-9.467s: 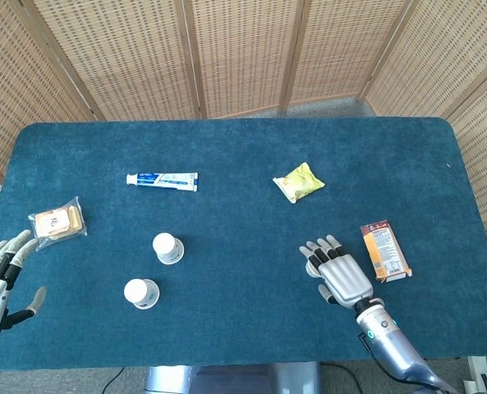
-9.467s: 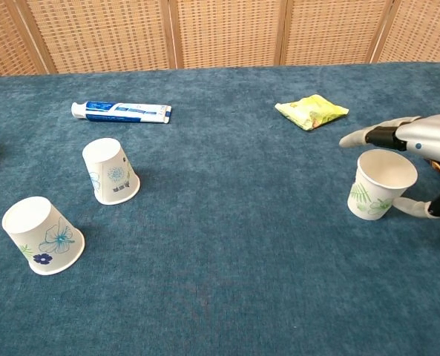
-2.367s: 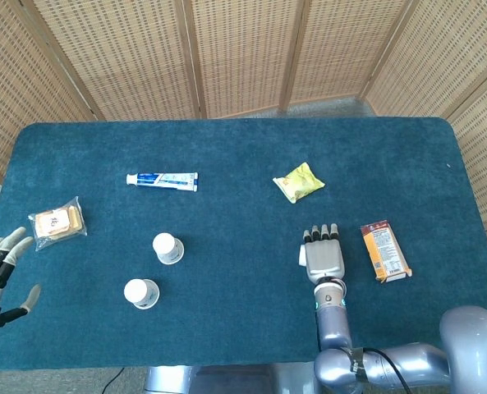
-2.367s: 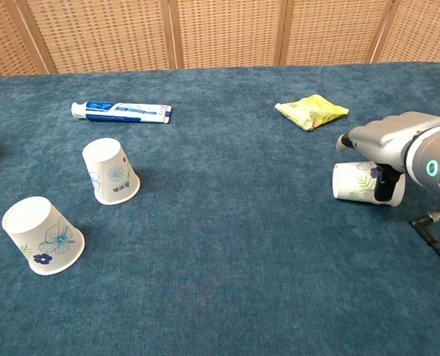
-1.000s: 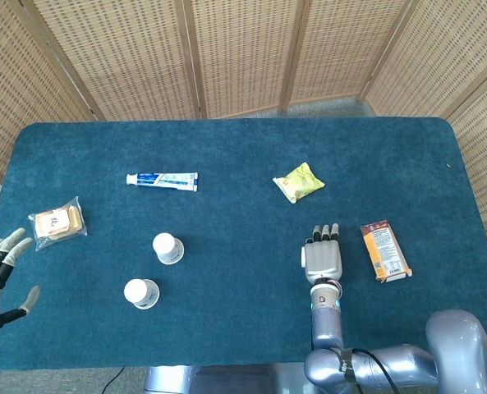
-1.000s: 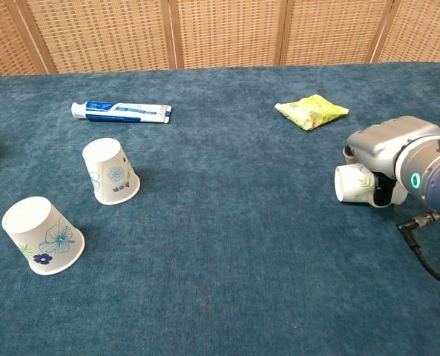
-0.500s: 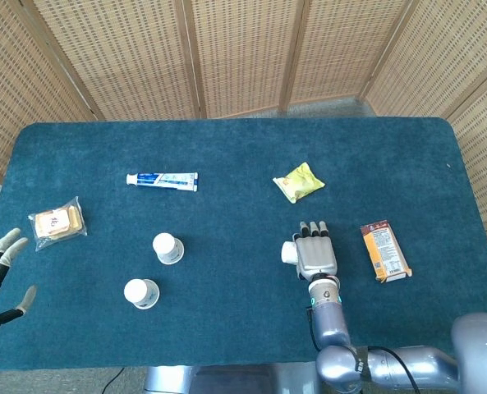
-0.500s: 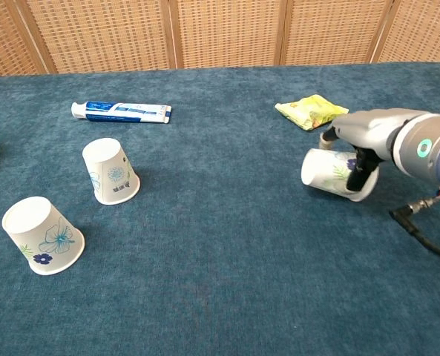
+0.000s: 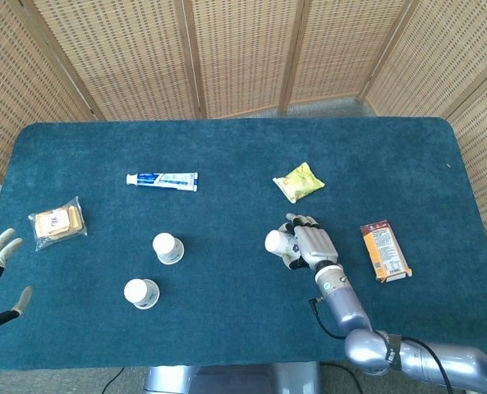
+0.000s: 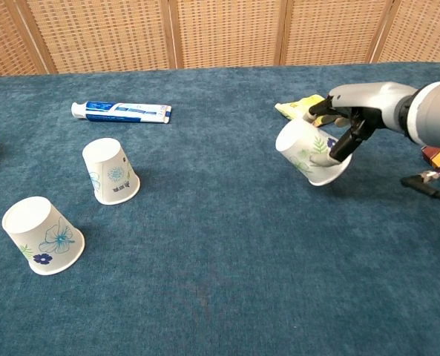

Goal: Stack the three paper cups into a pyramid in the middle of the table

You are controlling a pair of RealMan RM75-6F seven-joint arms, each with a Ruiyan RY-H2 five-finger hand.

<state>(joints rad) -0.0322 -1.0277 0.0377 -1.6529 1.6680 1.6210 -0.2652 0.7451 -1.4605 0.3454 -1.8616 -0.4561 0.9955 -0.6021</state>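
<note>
The right hand [image 10: 346, 122] is grasping a tilted paper cup [image 10: 306, 152] above the table [image 9: 227, 156]. Its grip is looking shallow, so the cup may be slipping or crushing.

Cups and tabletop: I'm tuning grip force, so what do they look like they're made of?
The held cup in the right robot hand looks like thin matte white paper with a printed leaf pattern and a rolled rim. The tabletop looks like blue felt or short-pile fabric, given its fuzzy, mottled texture.
</note>
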